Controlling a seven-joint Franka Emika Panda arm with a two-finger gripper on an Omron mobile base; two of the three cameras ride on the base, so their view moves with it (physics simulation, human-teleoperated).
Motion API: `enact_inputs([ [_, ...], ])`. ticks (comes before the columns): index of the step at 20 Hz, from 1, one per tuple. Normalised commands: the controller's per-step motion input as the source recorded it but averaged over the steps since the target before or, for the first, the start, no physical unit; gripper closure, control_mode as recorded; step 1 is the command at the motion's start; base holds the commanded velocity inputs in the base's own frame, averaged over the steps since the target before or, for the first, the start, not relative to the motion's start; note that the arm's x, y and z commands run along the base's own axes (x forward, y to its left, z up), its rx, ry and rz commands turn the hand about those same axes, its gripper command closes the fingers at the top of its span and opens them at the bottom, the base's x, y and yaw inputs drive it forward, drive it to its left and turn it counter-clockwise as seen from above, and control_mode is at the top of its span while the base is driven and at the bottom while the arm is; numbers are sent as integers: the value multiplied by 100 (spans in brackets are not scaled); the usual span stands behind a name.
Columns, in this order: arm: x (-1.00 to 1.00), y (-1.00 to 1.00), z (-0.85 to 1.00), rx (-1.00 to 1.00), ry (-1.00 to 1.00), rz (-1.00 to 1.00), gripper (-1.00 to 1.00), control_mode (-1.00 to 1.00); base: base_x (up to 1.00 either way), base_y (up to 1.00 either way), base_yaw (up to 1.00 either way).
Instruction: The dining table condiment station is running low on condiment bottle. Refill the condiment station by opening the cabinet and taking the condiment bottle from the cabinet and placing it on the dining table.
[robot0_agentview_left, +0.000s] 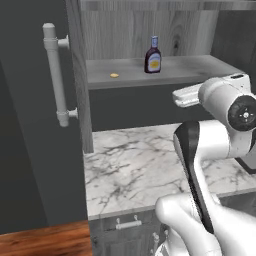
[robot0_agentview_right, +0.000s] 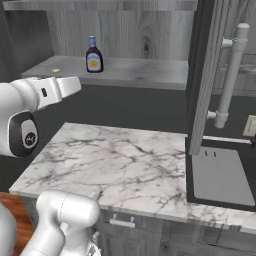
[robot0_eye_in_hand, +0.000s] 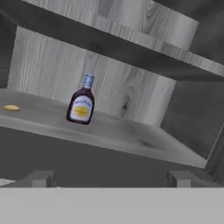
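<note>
Open gripper (robot0_eye_in_hand: 112, 178) nearest, condiment bottle (robot0_eye_in_hand: 82, 105) upright on shelf (robot0_eye_in_hand: 127, 135), small yellow item (robot0_eye_in_hand: 11, 107) beside

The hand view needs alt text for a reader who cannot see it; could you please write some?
A dark condiment bottle with a pale cap and yellow label stands upright on the grey shelf of the open cabinet, a small yellow item lying to its left. The open claw points toward it from below, apart from it.

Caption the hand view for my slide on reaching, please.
Open gripper faces the condiment bottle standing upright on the shelf of the opened cabinet, not yet touching it.
</note>
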Motion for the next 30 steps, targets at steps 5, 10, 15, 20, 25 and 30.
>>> enact_inputs([
  [5, 18, 4, 72, 23, 1, 15, -100, -100, 0, 0, 0],
  [10, 13, 19, 5, 0, 6, 0, -100, -100, 0, 0, 0],
  [15, 16, 19, -1, 0, 2, 0, -100, -100, 0, 0, 0],
  [20, 31, 9, -6, 0, 0, 0, -100, -100, 0, 0, 0],
  [25, 55, 13, 0, 0, 1, 0, -100, -100, 0, 0, 0],
  [30, 70, 20, 4, 1, 2, 0, -100, -100, 0, 0, 0],
])
